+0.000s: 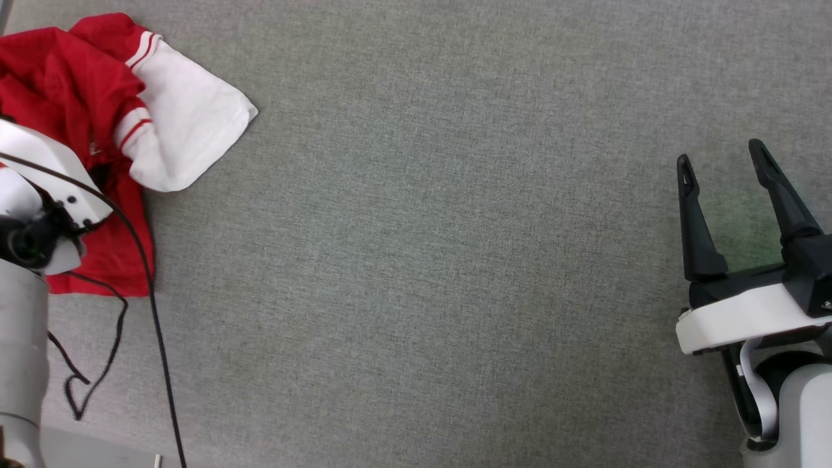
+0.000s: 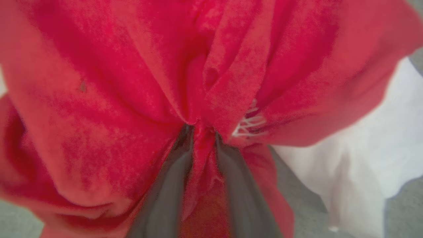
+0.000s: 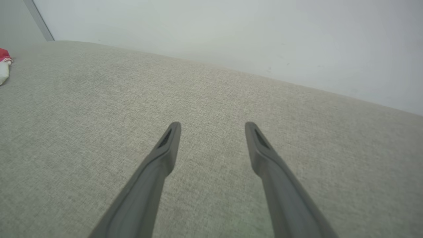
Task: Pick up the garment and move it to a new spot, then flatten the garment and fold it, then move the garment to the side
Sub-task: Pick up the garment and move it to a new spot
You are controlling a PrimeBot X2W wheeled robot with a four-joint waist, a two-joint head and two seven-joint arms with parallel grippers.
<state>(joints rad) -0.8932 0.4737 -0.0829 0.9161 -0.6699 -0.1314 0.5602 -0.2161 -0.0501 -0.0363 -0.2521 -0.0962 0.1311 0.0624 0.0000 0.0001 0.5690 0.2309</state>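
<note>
The garment (image 1: 65, 78) lies bunched at the far left of the grey fabric surface (image 1: 422, 260), red with a white sleeve (image 1: 188, 123) and striped trim spread to the right. My left arm's pale wrist (image 1: 45, 175) sits over it and hides the fingers. In the left wrist view my left gripper (image 2: 201, 129) is shut on a raised fold of the garment's red cloth (image 2: 205, 158), pinched between the two dark fingers (image 2: 165, 198). My right gripper (image 1: 720, 152) stands open at the right, far from the garment, with nothing between its fingers (image 3: 213, 125). A corner of the garment (image 3: 4, 64) shows far left.
A black cable (image 1: 156, 312) trails from the left arm across the surface at the lower left. A pale wall (image 3: 231, 33) rises behind the surface's far edge. Grey fabric stretches wide between the garment and the right gripper.
</note>
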